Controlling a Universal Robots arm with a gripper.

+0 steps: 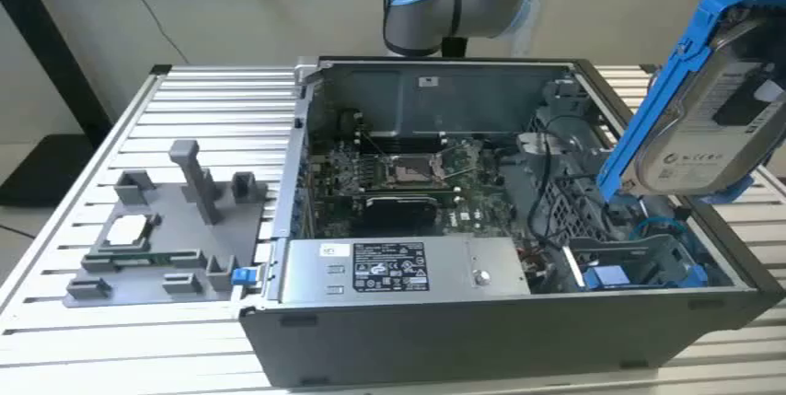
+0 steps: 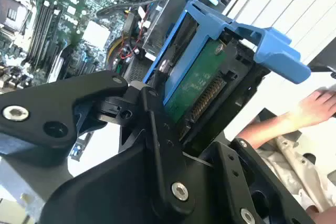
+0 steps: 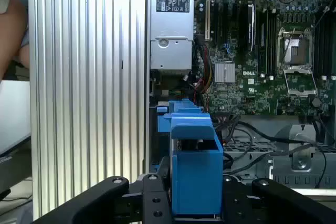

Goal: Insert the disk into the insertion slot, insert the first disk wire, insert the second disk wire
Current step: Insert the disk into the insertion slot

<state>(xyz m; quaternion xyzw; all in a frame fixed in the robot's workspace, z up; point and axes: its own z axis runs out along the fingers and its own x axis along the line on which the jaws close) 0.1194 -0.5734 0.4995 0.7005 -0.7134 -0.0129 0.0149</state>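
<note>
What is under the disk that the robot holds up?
The open computer case, with a grey drive cage and blue parts inside. The disk hangs clear of the cage, so the slot can be seen.

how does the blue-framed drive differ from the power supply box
The silver-grey hard drive in a bright blue plastic carrier hangs steeply tilted above the open computer case; the grey metal power supply box lies flat inside it. The drive is blue-framed, the box bare. Both carry printed labels.

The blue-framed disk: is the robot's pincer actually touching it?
Touching. In the second wrist view, the pincer clamps the disk between its black fingers, with no gap on either side.
</note>
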